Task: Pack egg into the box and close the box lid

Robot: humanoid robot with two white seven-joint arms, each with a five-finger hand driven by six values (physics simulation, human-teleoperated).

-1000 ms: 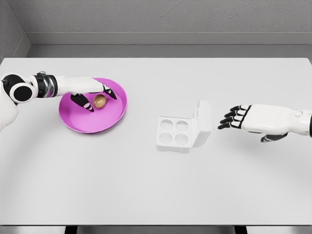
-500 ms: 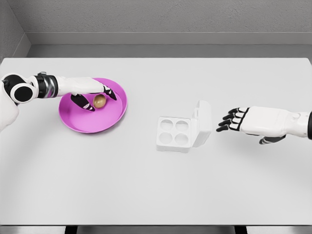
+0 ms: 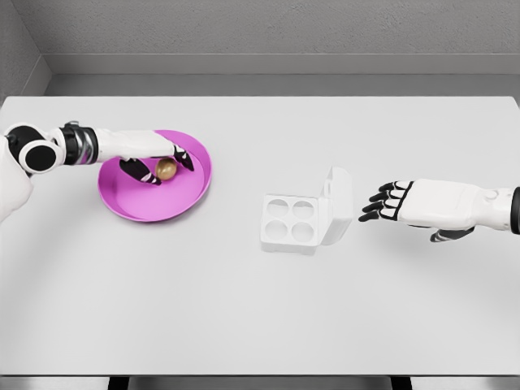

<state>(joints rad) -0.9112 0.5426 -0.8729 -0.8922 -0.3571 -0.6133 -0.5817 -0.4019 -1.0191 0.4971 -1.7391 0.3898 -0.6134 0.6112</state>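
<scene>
Fingers (image 3: 149,172) of left hand (image 3: 154,158) still open round egg (image 3: 166,169), not lifted from plate (image 3: 195,191). Right hand (image 3: 390,201) spread, empty, near box (image 3: 291,221). I judged packing, lid (image 3: 340,195) closing undone.

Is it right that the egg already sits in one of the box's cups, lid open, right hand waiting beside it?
Not quite. The head view shows the egg in the pink plate, between the left hand's fingers. The box has empty cups, lid open; the right hand waits beside it.
</scene>
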